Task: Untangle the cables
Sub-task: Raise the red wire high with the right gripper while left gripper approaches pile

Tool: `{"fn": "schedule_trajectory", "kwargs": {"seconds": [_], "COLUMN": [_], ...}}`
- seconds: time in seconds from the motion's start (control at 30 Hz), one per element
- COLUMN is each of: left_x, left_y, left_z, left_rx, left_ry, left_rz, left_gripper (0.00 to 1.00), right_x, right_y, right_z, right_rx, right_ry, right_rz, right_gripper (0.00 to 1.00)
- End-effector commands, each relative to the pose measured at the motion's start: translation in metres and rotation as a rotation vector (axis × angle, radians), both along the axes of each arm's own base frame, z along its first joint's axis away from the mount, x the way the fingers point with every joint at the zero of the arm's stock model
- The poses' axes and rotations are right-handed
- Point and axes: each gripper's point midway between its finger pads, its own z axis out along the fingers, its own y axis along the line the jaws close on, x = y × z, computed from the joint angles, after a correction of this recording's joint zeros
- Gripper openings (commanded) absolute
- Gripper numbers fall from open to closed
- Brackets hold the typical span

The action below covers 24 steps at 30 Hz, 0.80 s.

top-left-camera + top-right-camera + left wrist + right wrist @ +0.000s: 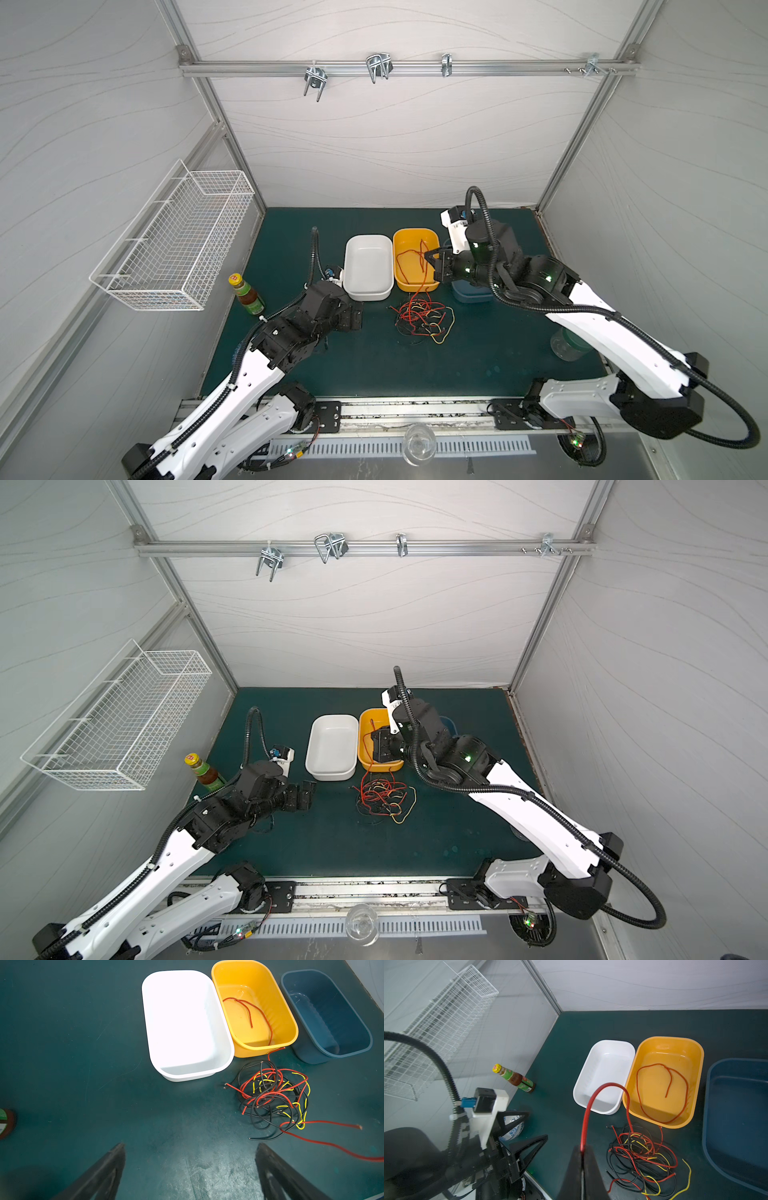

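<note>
Pinched between the closed fingers of the right end effector [582, 1150], a red cable [585, 1134] is held raised and arches down into the cables [641, 1157]. These are heaped on the bench [83, 1064] at 6 o'clock of the yellow tub [695, 1051], and one red strand [637, 1084] is already coiled inside it. The left end effector [190, 1145] is spread wide and empty at 9 o'clock of the heap.

If the held cable is pulled hard, the whole knot may be dragged along or tightened, or the slick insulation may slip free. The wires are thin, glossy and limp, with stripped ends. The tub is smooth moulded plastic with rounded corners, and the bench is matte and scuffed.
</note>
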Motion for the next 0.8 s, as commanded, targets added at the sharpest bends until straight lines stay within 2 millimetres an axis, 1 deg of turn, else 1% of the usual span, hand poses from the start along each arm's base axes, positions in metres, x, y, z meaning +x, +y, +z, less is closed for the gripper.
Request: {"fn": "schedule_trajectory", "kwargs": {"seconds": [0.0, 0.13, 0.37, 0.77], "left_x": [0.006, 0.005, 0.005, 0.005], "left_y": [-0.005, -0.005, -0.006, -0.009], "left_z": [0.007, 0.007, 0.006, 0.003], "left_rx": [-0.02, -0.019, -0.019, -0.02], "left_ry": [-0.037, -0.035, -0.03, -0.016], "left_rz": [-0.008, -0.009, -0.012, -0.022], "left_gripper": [0.98, 0.98, 0.98, 0.98], "right_x": [-0.011, -0.014, -0.02, -0.037], "right_y": [-0.01, -0.012, -0.018, -0.013], "right_z": [0.022, 0.043, 0.09, 0.158], "right_rx": [-0.016, -0.019, 0.003, 0.124], "right_ry": [-0.045, -0.074, -0.139, -0.199], "right_rz": [0.027, 0.047, 0.074, 0.161], "right_gripper": [0.0, 0.0, 0.0, 0.0]}}
